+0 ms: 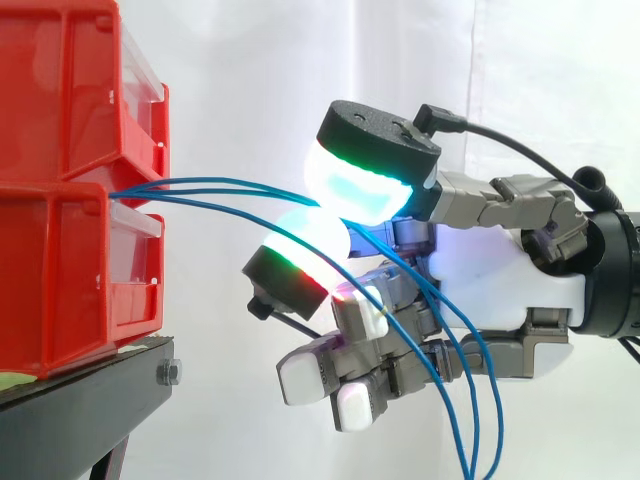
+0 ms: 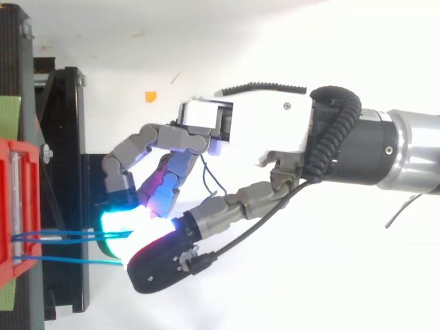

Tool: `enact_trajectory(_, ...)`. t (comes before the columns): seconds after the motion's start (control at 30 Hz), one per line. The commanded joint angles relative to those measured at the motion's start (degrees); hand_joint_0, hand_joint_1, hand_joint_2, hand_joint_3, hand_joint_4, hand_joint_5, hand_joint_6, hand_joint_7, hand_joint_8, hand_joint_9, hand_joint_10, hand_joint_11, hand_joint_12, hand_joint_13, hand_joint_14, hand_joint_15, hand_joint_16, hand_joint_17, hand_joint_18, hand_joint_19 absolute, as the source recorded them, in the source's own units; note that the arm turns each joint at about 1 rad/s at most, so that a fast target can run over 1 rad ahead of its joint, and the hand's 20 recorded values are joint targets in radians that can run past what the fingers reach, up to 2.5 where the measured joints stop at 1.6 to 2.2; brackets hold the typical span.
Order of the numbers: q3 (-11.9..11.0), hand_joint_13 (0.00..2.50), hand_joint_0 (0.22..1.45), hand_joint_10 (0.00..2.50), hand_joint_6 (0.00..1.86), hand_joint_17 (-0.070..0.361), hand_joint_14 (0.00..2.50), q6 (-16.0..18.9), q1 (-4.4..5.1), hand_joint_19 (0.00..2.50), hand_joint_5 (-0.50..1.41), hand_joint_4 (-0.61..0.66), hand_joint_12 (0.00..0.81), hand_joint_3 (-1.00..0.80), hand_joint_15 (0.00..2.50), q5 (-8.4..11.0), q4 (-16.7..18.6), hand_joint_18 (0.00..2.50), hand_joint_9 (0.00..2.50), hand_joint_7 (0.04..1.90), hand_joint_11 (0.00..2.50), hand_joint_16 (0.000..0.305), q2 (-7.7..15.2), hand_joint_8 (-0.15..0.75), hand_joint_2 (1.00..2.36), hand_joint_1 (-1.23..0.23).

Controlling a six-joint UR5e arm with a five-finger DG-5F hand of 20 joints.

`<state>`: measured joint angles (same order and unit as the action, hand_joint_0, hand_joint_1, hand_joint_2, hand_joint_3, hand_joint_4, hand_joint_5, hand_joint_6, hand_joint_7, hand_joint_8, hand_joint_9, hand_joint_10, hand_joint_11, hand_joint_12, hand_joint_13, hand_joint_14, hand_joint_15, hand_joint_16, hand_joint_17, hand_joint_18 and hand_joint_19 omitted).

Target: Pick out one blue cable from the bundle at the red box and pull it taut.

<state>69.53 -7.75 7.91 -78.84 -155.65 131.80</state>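
Several thin blue cables come out of the gap between the two stacked red bins at the left. My hand comes in from the right, just short of the bins. Its upper cyan-green glowing pad and a lower white pad close together on two blue cables at about the height of the gap. The other fingers are curled below. The remaining blue cable sags past the lower fingers and hangs down out of the bottom of the side view. The top view has my hand with the pinch beside the red bin.
The bins rest on a black stand with a bolt at its corner. Behind everything hangs a white curtain. An orange scrap lies on the white floor, and green tape marks the stand's far side.
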Motion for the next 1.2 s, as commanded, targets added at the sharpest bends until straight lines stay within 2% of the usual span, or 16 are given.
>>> enact_trajectory(0.0, 0.0, 0.87, 0.67, 0.02, 0.89, 0.106, 0.01, -0.16, 0.0, 0.56, -0.14, 0.04, 0.322, -0.33, 0.3, 0.0, 0.0, 0.77, 1.12, 1.12, 0.61, 0.047, -0.05, 0.259, 1.01, -0.88)
enact_trajectory(0.13, -0.36, 0.87, 0.65, 0.02, 0.89, 0.106, 0.01, -0.16, 0.0, 0.55, -0.14, 0.07, 0.318, -0.5, 0.31, 0.0, -0.18, 0.78, 1.13, 1.09, 0.6, 0.047, -0.05, 0.25, 1.0, -0.85)
enact_trajectory(0.23, -0.44, 0.88, 0.61, 0.02, 0.89, 0.105, 0.01, -0.16, 0.0, 0.56, -0.13, 0.11, 0.318, -0.5, 0.3, 0.0, -0.26, 0.78, 1.18, 1.09, 0.61, 0.047, -0.05, 0.256, 1.0, -0.79)
enact_trajectory(0.53, -0.62, 0.93, 0.45, 0.02, 0.88, 0.124, 0.01, -0.77, 0.0, 0.54, -0.12, 0.14, 0.359, -0.5, 0.29, 0.0, -0.26, 0.86, 1.23, 1.03, 0.59, 0.055, -0.05, 0.291, 1.0, -0.68)
enact_trajectory(0.67, -0.62, 0.93, 0.47, 0.02, 0.87, 0.12, 0.01, -0.77, 0.0, 0.56, -0.11, 0.13, 0.35, -0.5, 0.29, 0.0, -0.26, 0.86, 1.24, 1.05, 0.59, 0.053, 0.04, 0.282, 1.0, -0.58)
enact_trajectory(0.73, -0.62, 0.92, 0.56, 0.02, 0.86, 0.106, 0.01, -0.77, 0.0, 0.59, -0.1, 0.1, 0.322, -0.5, 0.31, 0.0, -0.26, 0.81, 1.26, 1.14, 0.6, 0.047, -0.05, 0.256, 1.0, -0.53)
enact_trajectory(0.8, -0.62, 0.92, 0.59, 0.02, 0.86, 0.105, 0.01, -0.77, 0.0, 0.6, -0.09, 0.09, 0.321, -0.48, 0.31, 0.0, -0.26, 0.81, 1.28, 1.17, 0.6, 0.046, 0.04, 0.254, 1.0, -0.57)
enact_trajectory(0.83, -0.62, 0.93, 0.59, 0.02, 0.86, 0.103, 0.01, -0.77, 0.0, 0.61, -0.08, 0.09, 0.322, -0.39, 0.32, 0.0, -0.26, 0.8, 1.3, 1.18, 0.61, 0.046, -0.05, 0.259, 1.01, -0.62)
enact_trajectory(0.93, -0.62, 0.95, 0.59, 0.03, 0.86, 0.104, 0.01, -0.77, 0.0, 0.61, -0.08, 0.09, 0.321, -0.27, 0.33, 0.0, -0.26, 0.82, 1.33, 1.21, 0.62, 0.046, 0.04, 0.264, 1.02, -0.7)
enact_trajectory(1.17, -0.62, 0.94, 0.6, 0.03, 0.87, 0.106, 0.01, -0.86, 0.0, 0.6, -0.08, 0.1, 0.328, -0.17, 0.34, 0.0, -0.26, 0.8, 1.28, 1.23, 0.63, 0.047, -0.05, 0.262, 1.02, -0.84)
